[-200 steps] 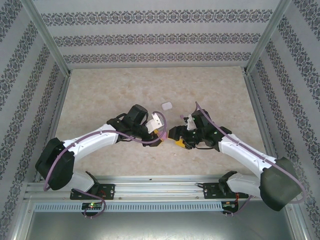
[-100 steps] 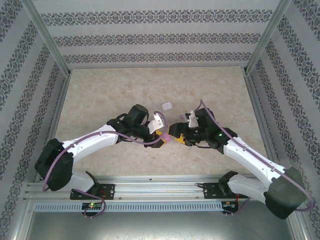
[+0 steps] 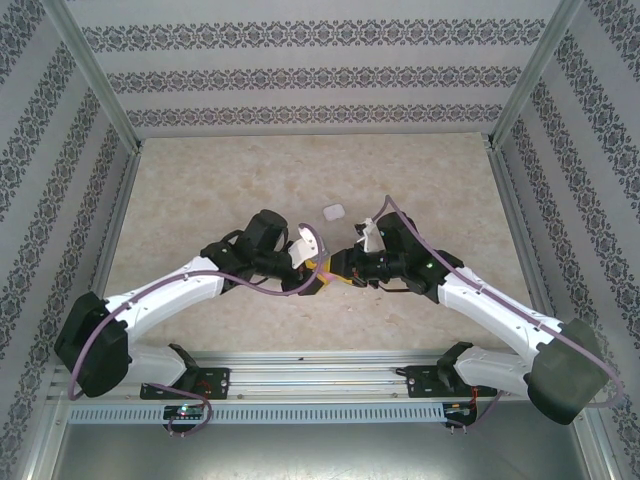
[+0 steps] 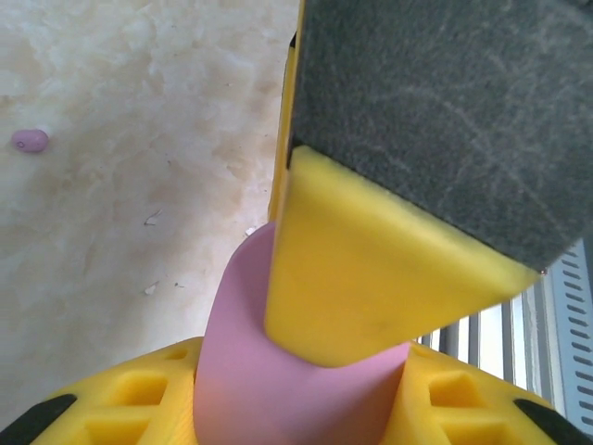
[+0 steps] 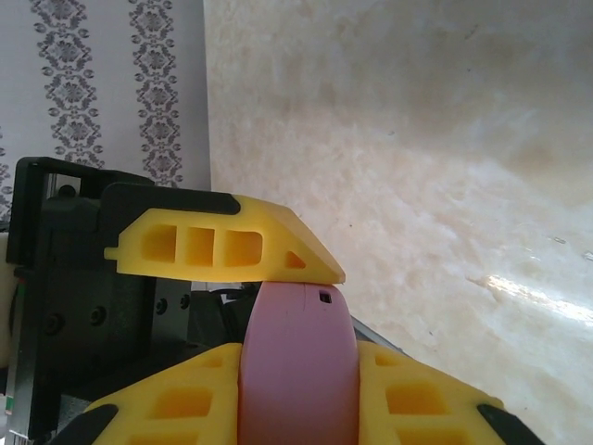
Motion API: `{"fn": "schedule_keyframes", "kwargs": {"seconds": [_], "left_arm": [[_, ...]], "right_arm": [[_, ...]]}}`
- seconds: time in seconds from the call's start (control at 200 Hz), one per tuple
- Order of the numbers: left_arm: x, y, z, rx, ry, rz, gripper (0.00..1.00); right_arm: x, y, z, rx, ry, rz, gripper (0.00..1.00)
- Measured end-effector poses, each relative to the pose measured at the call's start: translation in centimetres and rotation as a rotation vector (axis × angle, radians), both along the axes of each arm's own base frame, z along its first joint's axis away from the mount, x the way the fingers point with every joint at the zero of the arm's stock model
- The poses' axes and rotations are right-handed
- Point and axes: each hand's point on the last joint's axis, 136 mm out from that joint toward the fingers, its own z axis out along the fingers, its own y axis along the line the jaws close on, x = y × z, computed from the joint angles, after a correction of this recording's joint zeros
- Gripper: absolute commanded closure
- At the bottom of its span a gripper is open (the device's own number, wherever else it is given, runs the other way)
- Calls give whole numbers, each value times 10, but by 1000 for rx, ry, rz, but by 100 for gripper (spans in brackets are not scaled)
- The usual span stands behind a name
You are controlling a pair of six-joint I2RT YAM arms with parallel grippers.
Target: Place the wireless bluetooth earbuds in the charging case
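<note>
The charging case (image 4: 250, 371) is a pink rounded pebble, held above the table's middle between both arms. My left gripper (image 3: 318, 266) is shut on it, its yellow fingers (image 4: 139, 389) pressing either side. My right gripper (image 3: 343, 270) is shut on the same case (image 5: 298, 362) from the opposite side. One right finger (image 4: 371, 278) lies across the case in the left wrist view. One left finger (image 5: 222, 246) caps it in the right wrist view. A tiny pinkish oval piece (image 4: 30, 140) lies on the table; I cannot tell whether it is an earbud.
A small whitish pebble-shaped piece (image 3: 334, 212) lies on the marble-patterned table (image 3: 200, 190) just beyond the grippers. Patterned walls enclose the left, back and right. A metal rail (image 3: 320, 375) runs along the near edge.
The right gripper has moved left onto the pink case and shut on it. The left arm has drawn back slightly with the case still held.
</note>
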Motion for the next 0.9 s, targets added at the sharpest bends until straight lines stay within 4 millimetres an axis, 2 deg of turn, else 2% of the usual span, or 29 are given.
{"fn": "schedule_keyframes", "kwargs": {"seconds": [0.07, 0.12, 0.295, 0.36, 0.445, 0.565, 0.694, 0.904], "left_arm": [[1, 3, 6, -7, -12, 21, 34], [2, 7, 15, -24, -32, 36, 30], [6, 28, 61, -156, -102, 110, 30], [6, 36, 69, -215, -107, 140, 33], [12, 48, 72, -298, -73, 185, 37], [23, 60, 66, -386, -16, 226, 36], [17, 55, 65, -463, 2, 181, 36], [20, 45, 82, -556, -16, 113, 41]], "right_arm": [[1, 2, 3, 14, 0, -4, 82], [1, 2, 3, 17, 20, -16, 82], [6, 7, 13, 94, 78, -67, 83], [9, 10, 20, 131, 93, -79, 83], [11, 13, 31, 179, 101, -82, 83], [14, 18, 45, 244, 118, -83, 83], [17, 22, 56, 297, 136, -83, 84], [19, 26, 72, 359, 144, -82, 84]]}}
